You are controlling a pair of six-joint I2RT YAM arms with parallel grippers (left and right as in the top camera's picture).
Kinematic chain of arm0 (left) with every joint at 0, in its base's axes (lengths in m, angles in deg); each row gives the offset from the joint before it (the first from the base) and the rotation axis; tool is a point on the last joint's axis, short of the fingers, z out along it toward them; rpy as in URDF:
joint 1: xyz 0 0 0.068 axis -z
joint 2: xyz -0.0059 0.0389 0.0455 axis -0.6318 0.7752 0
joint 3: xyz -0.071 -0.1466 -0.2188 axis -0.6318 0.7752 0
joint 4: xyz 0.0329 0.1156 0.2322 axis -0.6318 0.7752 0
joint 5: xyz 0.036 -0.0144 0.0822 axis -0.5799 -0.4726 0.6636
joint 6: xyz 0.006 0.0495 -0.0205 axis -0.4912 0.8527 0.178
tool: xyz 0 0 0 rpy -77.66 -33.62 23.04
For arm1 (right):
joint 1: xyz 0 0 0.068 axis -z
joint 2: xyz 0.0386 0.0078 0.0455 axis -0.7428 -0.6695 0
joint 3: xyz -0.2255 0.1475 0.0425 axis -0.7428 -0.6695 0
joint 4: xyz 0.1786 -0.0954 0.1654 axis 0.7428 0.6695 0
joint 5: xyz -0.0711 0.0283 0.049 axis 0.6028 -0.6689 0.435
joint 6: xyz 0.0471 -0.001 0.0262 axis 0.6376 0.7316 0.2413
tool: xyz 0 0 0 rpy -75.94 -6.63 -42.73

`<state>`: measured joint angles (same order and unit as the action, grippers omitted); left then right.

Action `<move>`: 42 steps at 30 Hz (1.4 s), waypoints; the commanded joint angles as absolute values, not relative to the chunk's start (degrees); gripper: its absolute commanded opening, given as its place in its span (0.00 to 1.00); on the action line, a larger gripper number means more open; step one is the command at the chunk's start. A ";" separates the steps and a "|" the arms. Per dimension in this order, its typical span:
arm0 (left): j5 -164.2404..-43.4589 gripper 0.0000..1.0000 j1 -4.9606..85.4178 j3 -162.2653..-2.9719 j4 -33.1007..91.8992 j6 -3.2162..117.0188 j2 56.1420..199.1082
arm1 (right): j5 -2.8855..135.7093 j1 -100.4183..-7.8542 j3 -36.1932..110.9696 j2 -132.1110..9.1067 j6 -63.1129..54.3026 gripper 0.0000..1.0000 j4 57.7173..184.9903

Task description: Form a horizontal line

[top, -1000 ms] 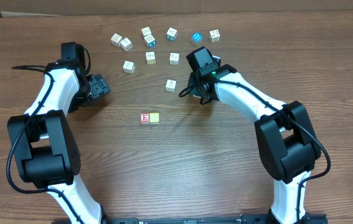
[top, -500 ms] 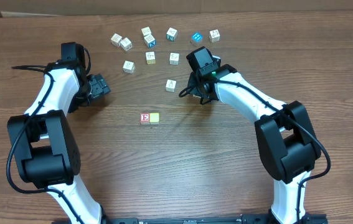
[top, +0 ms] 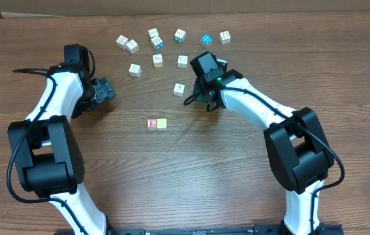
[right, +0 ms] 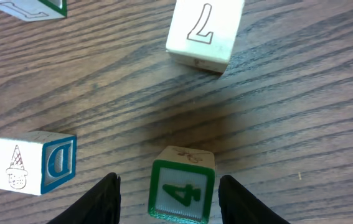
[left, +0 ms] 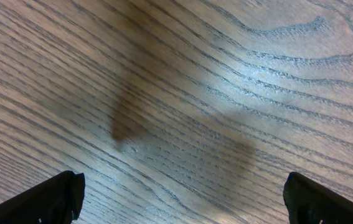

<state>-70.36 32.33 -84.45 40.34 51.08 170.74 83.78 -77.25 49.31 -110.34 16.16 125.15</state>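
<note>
Two blocks form a short row: a red E block (top: 152,124) touching a pale yellow block (top: 162,124). My right gripper (top: 194,96) is open just right of a loose block (top: 179,89). In the right wrist view my open fingers (right: 175,202) flank a green 4 block (right: 182,191) without touching it. A 7 block (right: 204,28) lies ahead and a blue D block (right: 34,163) to the left. My left gripper (top: 104,91) is open and empty over bare wood (left: 188,205).
Several loose blocks are scattered at the back, among them a blue one (top: 205,40), white ones (top: 183,61) (top: 135,69) and a pair at the left (top: 126,44). A cardboard edge runs along the far side (top: 185,5).
My right gripper has shifted slightly left, closer to the loose block. The left arm and all blocks have not moved.
</note>
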 commanded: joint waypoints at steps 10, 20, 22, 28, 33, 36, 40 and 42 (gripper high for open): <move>-69.67 1.00 32.61 -84.19 40.29 50.88 170.06 | 86.03 -77.25 49.01 -110.45 16.01 0.49 125.10; -69.67 1.00 32.61 -84.19 40.29 50.88 170.08 | 86.03 -77.25 48.96 -110.54 16.01 0.49 125.17; -69.67 1.00 32.61 -84.19 40.29 50.88 170.08 | 86.03 -77.25 48.96 -110.67 16.01 0.49 125.17; -69.67 1.00 32.61 -84.19 40.29 50.88 170.06 | 86.03 -77.25 48.96 -111.30 16.01 0.49 125.12; -69.67 0.99 32.61 -84.19 40.29 50.88 170.06 | 86.05 -77.16 48.96 -111.30 16.01 0.48 125.01; -69.67 0.99 32.61 -84.19 40.29 50.88 170.06 | 86.07 -77.16 48.96 -111.30 15.99 0.45 125.04; -69.67 1.00 32.61 -84.19 40.29 50.88 170.06 | 86.07 -77.16 48.96 -111.30 15.99 0.44 125.19; -69.67 1.00 32.61 -84.19 40.29 50.88 170.06 | 86.05 -77.16 48.96 -111.30 15.99 0.45 125.34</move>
<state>-70.36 32.33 -84.45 40.34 51.08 170.74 85.24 -77.25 49.31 -110.98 16.16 125.30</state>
